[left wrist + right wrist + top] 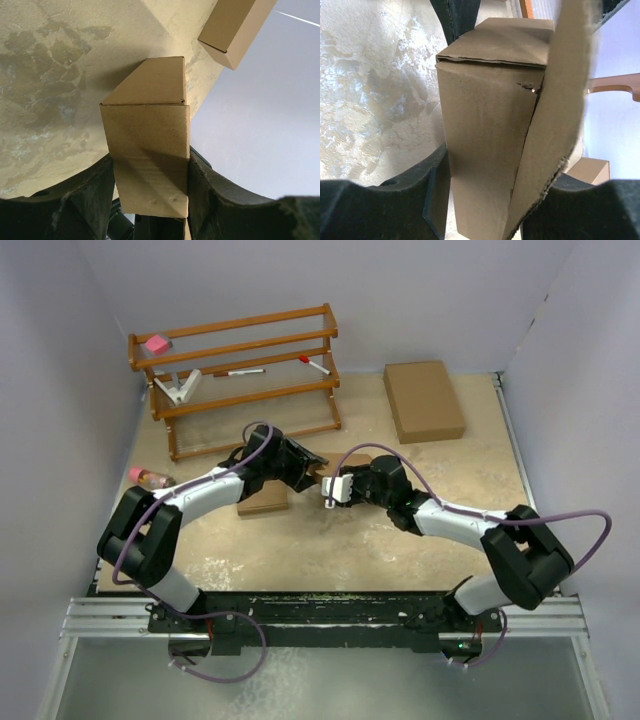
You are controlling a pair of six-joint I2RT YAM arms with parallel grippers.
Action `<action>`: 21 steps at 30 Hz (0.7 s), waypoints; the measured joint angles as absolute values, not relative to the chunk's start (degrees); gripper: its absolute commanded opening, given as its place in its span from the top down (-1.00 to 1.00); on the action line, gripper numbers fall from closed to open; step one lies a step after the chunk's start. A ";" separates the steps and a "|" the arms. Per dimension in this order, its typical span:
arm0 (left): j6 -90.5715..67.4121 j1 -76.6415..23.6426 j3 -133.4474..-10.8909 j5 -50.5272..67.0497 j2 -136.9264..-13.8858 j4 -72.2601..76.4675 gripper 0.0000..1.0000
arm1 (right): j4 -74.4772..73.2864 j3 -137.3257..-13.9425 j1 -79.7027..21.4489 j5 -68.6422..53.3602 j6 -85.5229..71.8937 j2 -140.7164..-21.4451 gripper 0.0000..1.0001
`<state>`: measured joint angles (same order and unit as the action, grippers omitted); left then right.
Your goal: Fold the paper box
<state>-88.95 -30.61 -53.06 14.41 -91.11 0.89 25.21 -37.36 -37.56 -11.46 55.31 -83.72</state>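
Note:
The paper box (352, 459) is a slim brown cardboard box held above the table between both arms. My left gripper (312, 472) is shut on one end of it. In the left wrist view the box (147, 145) sits between the jaws of the left gripper (150, 172), with a slanted end panel pointing away. My right gripper (344, 482) is shut on the other end. In the right wrist view the box (485, 125) stands between the jaws of the right gripper (495, 182), and a loose flap (565, 100) stands open along its right side.
A second small brown box (263, 498) lies on the table under the left arm. A large flat brown box (424, 400) lies at the back right. A wooden rack (240, 375) with markers stands at the back left. A pink bottle (150, 478) lies at the left.

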 measured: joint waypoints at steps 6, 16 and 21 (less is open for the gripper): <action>-90.06 -30.33 -53.06 14.96 -91.05 0.97 -0.38 | 24.97 -37.36 -37.56 -11.66 54.85 -83.24 0.25; -88.38 -29.63 -53.06 14.33 -84.44 0.03 -0.74 | 23.31 -39.42 -37.52 -14.13 48.47 -80.88 0.28; -86.87 -29.04 -53.06 12.99 -79.70 -2.79 -0.78 | 21.93 -41.67 -36.14 -17.45 43.90 -80.47 0.29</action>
